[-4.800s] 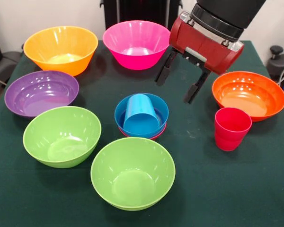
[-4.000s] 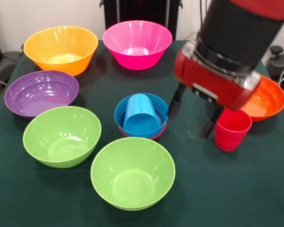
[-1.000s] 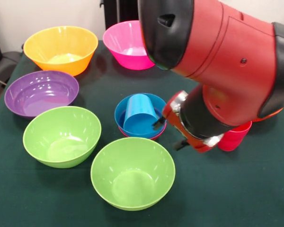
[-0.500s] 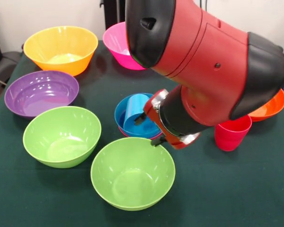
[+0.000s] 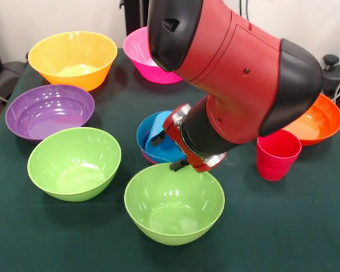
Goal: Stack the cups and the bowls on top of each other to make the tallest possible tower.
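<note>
Writing: none legible. Blue bowl (image 5: 149, 141) holds the tipped light blue cup (image 5: 158, 126). Gripper (image 5: 168, 152) spread open, one finger over this tower, another touching the near green bowl (image 5: 174, 211). Red cup (image 5: 277, 154) stands apart.

Cup (image 5: 277, 154) right of tower (image 5: 154, 141).

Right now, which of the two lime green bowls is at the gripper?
The lime green bowl at front centre: its far rim sits right under the gripper. The other green bowl stands apart, beside the purple bowl.
</note>
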### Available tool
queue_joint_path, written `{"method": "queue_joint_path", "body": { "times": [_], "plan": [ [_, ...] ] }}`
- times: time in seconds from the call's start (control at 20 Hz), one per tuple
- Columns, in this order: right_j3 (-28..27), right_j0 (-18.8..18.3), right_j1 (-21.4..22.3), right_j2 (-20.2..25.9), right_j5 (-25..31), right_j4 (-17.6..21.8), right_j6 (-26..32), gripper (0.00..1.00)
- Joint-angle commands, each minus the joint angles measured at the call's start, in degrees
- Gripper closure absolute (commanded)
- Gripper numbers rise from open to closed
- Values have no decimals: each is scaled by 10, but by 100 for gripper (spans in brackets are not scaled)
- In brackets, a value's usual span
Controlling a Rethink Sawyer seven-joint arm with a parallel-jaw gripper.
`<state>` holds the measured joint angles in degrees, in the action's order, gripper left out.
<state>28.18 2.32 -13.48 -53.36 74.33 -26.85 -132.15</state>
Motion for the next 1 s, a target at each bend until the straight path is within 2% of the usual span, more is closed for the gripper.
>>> {"method": "queue_joint_path", "body": {
  "times": [0.05, 0.25, 0.75, 0.9, 1.0],
  "plan": [
    [129, 34, 33, 84, -31, 39, -23, 0],
    [142, 43, 41, 89, -35, 38, -22, 0],
    [77, 22, 19, 96, -37, 12, -21, 0],
    [18, 8, -6, 83, -29, -2, -34, 0],
    [4, 3, -12, 81, -37, -3, -35, 0]
  ]
}}
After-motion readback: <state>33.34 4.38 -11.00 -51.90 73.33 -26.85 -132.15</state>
